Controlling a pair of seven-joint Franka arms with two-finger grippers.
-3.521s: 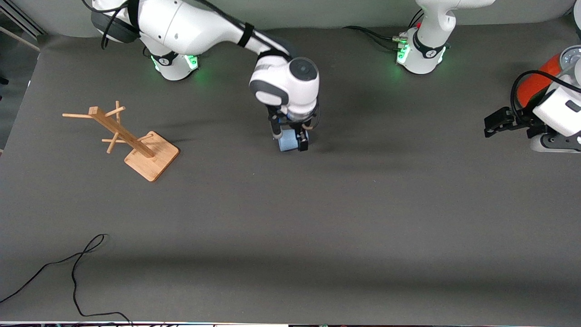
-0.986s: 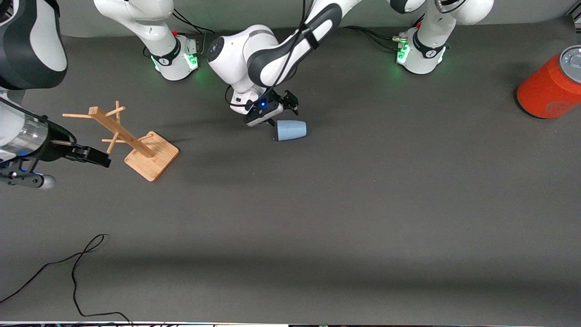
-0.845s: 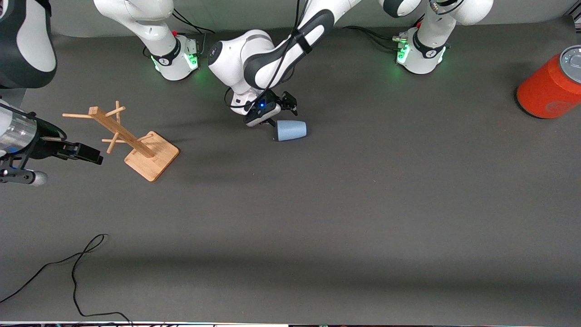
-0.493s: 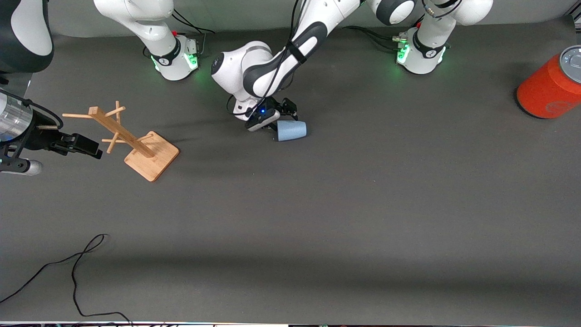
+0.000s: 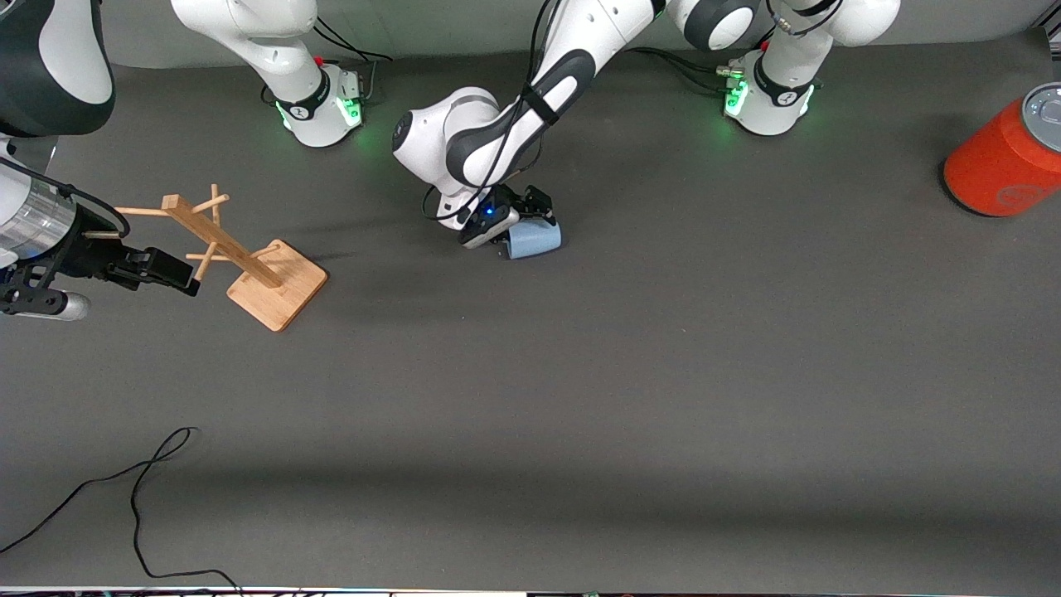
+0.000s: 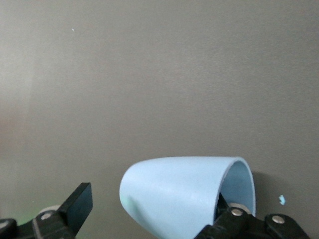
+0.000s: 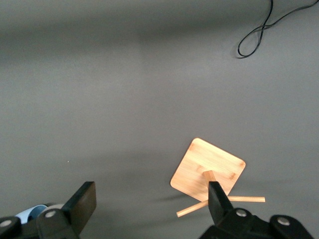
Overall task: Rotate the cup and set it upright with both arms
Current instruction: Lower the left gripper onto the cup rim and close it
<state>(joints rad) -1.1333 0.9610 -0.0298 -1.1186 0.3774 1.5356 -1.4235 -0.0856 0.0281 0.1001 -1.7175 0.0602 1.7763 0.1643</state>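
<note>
The light blue cup (image 5: 536,239) lies on its side on the dark table, mouth toward the right arm's end. My left gripper (image 5: 520,224) is low at the cup and open. In the left wrist view the cup (image 6: 174,191) lies between the fingers of the left gripper (image 6: 149,200). One finger (image 6: 79,205) stands clear of the cup's closed end. The other finger (image 6: 223,213) is at the mouth's rim. My right gripper (image 5: 177,274) is open and empty, in the air beside the wooden rack (image 5: 249,261). The right wrist view shows the right gripper (image 7: 150,195) with the rack beyond one finger.
A large orange can (image 5: 995,170) stands at the left arm's end. A black cable (image 5: 141,497) lies near the front camera's edge at the right arm's end. The rack's base (image 7: 208,169) and the cable (image 7: 259,30) show in the right wrist view.
The right arm has left the cup and swung over to the rack. The left arm has come from the can to the cup and lowered its open fingers around it.
</note>
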